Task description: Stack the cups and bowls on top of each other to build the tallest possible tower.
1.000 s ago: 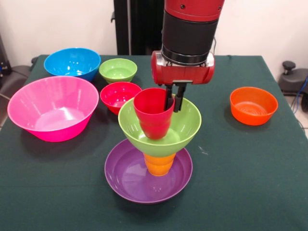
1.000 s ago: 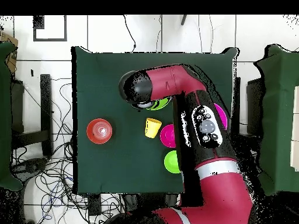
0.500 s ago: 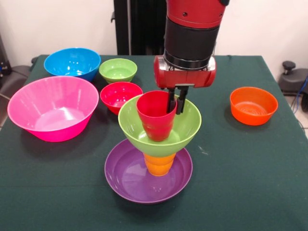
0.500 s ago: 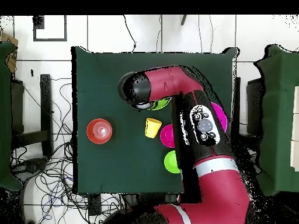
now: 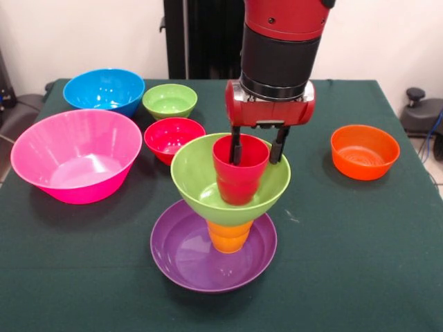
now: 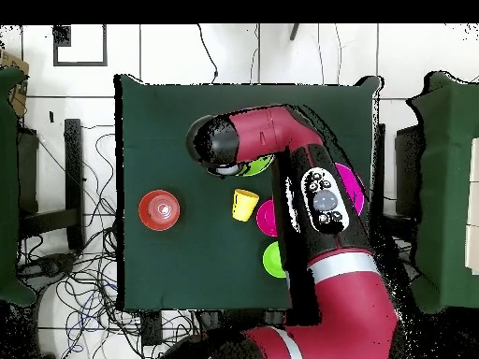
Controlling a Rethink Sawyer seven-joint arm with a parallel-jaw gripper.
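From the front I have the gripper (image 5: 257,146) spread apart, one finger down inside the red cup (image 5: 239,168) and the other outside its rim, gripping nothing. The cup sits upright in the large green bowl (image 5: 230,178), which balances on the orange cup (image 5: 229,235) standing upright in the purple bowl (image 5: 212,250). That is my tower so far.

My worry is the inner finger: if I lift off at an angle it could catch the cup's wall, drag it, and tip the green bowl off its narrow perch. That bowl is far wider than the cup under it, so I judge a small sideways nudge would be enough.

Half a second ago the fingers were pinched on the rim and the cup leaned left; now it stands straight, nearer the bowl's middle, and the fingers have parted.

The pink bowl (image 5: 75,155), blue bowl (image 5: 104,90), small green bowl (image 5: 169,100), small red bowl (image 5: 173,137) and small orange bowl (image 5: 364,151) wait on the cloth.

From overhead the arm (image 6: 318,224) covers the tower, so I cannot check it there. The yellow cup (image 6: 244,204) lies just beside the arm, unchanged; the arm has barely shifted.
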